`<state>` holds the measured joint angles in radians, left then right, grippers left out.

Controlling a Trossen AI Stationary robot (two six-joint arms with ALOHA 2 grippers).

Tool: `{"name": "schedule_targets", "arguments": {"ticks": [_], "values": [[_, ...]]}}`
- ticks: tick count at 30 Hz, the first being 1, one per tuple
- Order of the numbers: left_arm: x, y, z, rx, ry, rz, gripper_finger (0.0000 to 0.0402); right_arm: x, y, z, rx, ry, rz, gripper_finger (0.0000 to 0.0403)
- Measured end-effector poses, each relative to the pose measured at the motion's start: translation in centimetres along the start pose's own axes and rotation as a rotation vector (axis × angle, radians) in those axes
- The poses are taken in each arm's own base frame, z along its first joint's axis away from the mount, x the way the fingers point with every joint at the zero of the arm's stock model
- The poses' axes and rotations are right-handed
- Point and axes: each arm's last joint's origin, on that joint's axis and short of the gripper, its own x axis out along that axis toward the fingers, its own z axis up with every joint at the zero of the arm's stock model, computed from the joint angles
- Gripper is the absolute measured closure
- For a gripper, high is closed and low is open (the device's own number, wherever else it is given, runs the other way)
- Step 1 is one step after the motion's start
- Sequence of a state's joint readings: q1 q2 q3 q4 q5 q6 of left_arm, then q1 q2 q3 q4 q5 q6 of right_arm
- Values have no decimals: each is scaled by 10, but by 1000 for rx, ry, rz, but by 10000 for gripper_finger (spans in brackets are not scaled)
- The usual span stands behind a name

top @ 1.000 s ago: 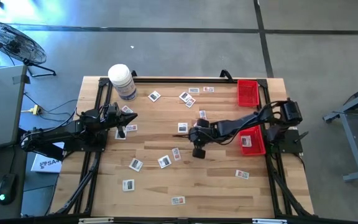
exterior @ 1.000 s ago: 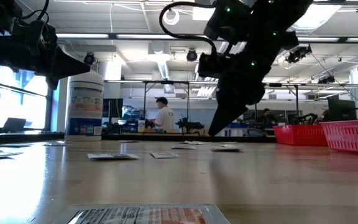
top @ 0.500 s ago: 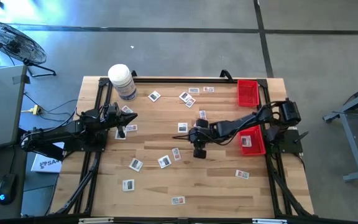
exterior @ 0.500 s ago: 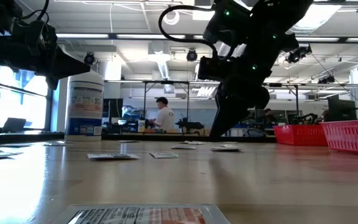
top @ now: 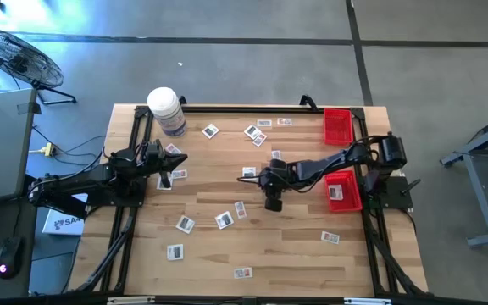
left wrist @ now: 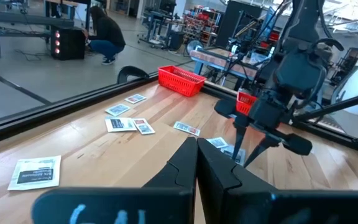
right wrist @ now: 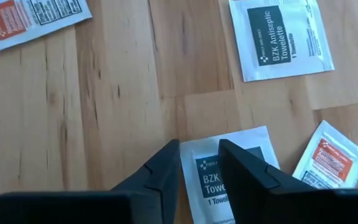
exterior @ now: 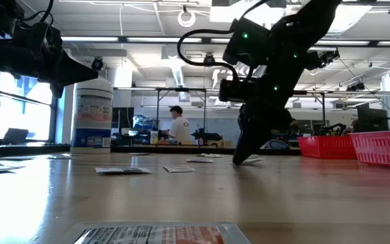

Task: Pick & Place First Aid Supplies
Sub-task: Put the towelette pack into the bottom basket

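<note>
Several small white first aid packets lie flat across the wooden table [top: 295, 246]. My right gripper [right wrist: 199, 149] is open and slants down low over one packet [right wrist: 244, 163] printed "BZK Antiseptic Towelette", near the table's middle [top: 249, 172]. One finger [right wrist: 238, 165] covers the packet's edge; the other finger [right wrist: 163, 168] is over bare wood beside it. The left wrist view shows this gripper [left wrist: 247, 152] with its fingers spread. My left gripper [left wrist: 196, 152] is shut and level above the table's left side [top: 179, 159]. My right gripper comes at the towelette packet's side edge [right wrist: 194, 163] slanting down from the table's right, with that edge between its spread fingers. The packet lies flat on the table. Whether the fingertips touch the packet or the wood cannot be told.
Two red bins stand at the right edge, one far [top: 337, 125], one nearer [top: 344, 191] with a packet inside. A big white jar [top: 167, 111] stands at the far left. Other packets [right wrist: 281, 37] [right wrist: 328, 163] lie close around the gripper. People show in the room beyond.
My right gripper has sunk toward the table and shifted a little toward the far edge, coming down at the packet near the middle. The packets lie as before.
</note>
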<state>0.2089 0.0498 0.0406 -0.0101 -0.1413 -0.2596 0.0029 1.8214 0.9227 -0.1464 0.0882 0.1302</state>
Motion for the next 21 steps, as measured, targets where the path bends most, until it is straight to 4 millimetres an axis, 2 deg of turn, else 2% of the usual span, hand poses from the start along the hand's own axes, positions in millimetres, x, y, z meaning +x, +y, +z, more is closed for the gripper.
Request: {"name": "schedule_targets", "arguments": {"ticks": [8,16,21], "values": [[0,0,0,0,0,1,401,12,-7,-16,22,15,-13,333],[0,0,0,0,1,1,401,14,-8,-15,52,-8,-14,387],[0,0,0,0,1,1,401,2,-8,-9,105,-55,9,397]]}}
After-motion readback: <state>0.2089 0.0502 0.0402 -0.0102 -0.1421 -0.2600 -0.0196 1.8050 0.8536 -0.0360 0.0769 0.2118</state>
